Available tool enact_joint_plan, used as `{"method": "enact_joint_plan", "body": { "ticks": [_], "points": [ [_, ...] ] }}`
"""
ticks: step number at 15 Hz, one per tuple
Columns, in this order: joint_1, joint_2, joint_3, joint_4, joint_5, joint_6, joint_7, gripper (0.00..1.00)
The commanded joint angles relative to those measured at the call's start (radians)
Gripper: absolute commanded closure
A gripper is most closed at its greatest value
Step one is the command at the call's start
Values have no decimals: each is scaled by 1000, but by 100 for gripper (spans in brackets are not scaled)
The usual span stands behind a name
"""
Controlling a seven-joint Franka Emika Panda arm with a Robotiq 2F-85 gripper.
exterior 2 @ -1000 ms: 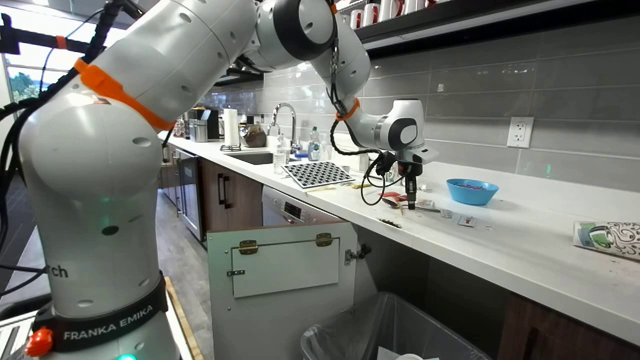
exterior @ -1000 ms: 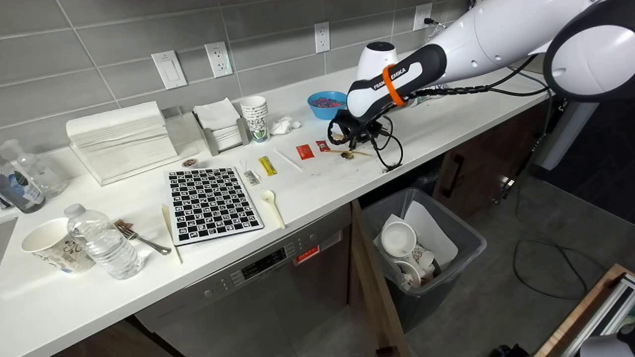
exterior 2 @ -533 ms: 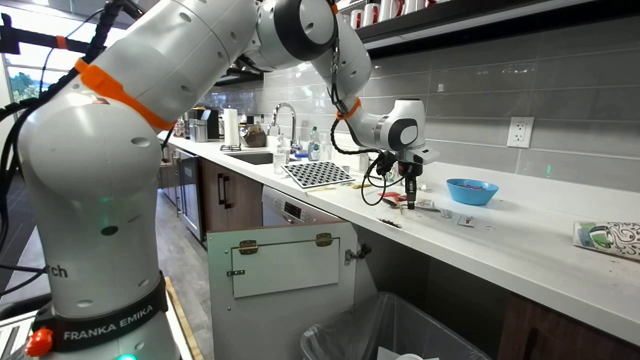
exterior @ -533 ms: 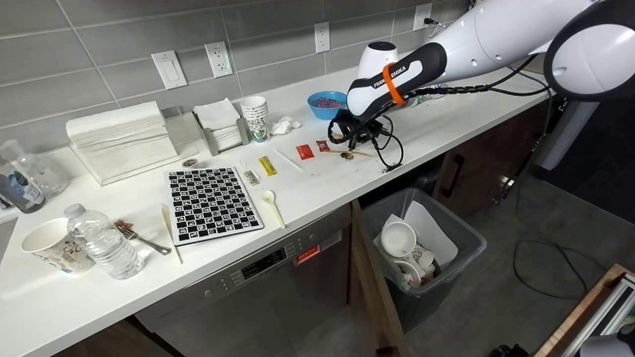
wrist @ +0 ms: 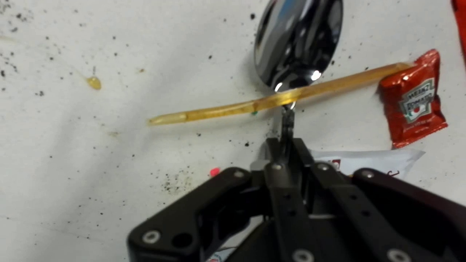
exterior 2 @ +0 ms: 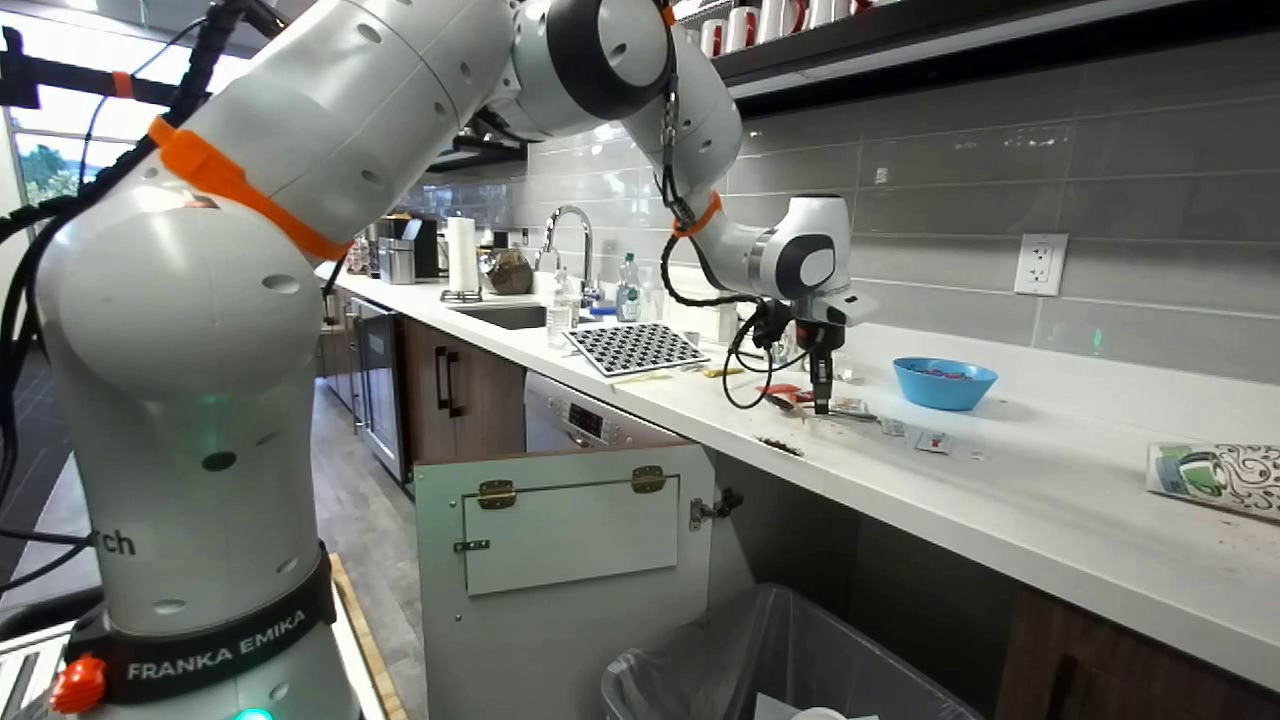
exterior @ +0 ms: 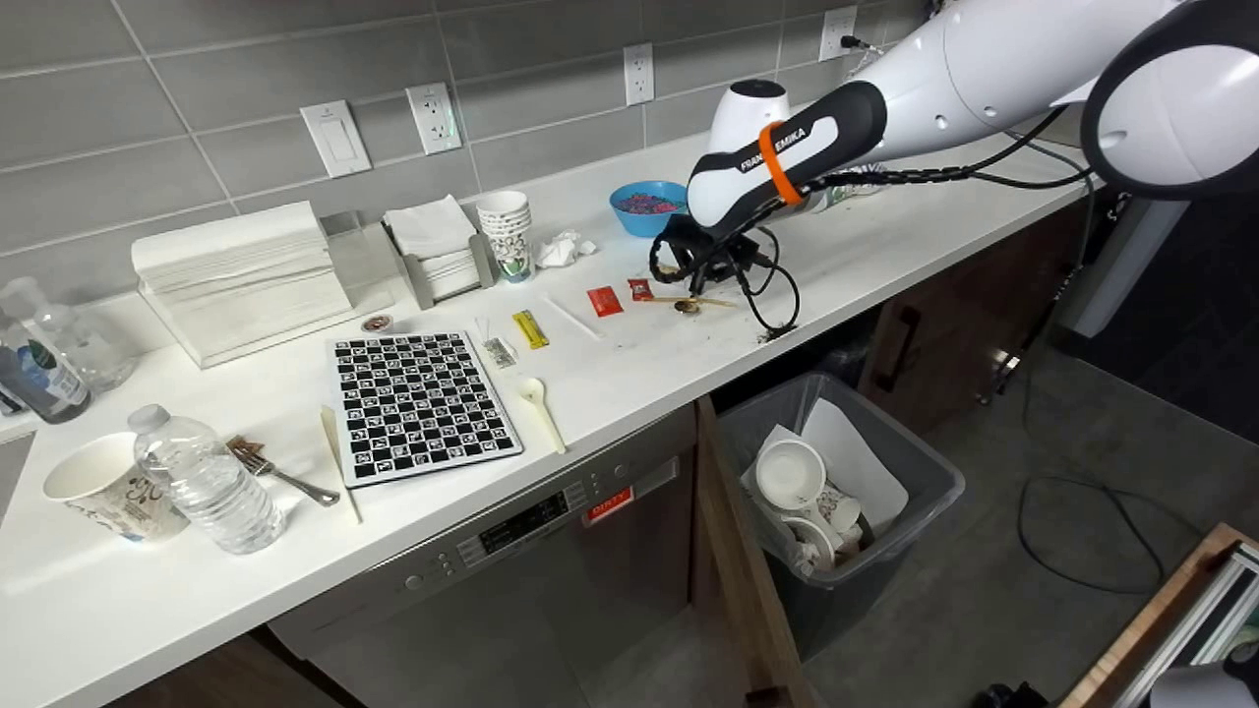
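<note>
Gripper [wrist: 286,140]: fingers drawn together, clamped on metal spoon [wrist: 300,43] by handle near neck; rest of handle hidden. Spoon's bowl just ahead of fingertips, toward top of wrist view; long axis nearly in line with fingers, slight lean right. Amber straw [wrist: 218,111] crosswise just ahead of fingertips, over spoon's neck, one end meeting Heinz ketchup packet [wrist: 413,102] ahead-right. White packet [wrist: 371,160] just right of fingertips. Bowl touching counter [wrist: 72,163] or not: cannot tell.
</note>
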Motion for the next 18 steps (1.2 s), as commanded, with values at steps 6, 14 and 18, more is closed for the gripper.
{"method": "enact_joint_plan", "body": {
  "ticks": [6,14,18],
  "points": [
    [-9,-24,13,-15,26,10,-37,97],
    [-13,3,31,11,37,8,-80,97],
    [-19,13,49,9,57,43,-124,97]
  ]
}}
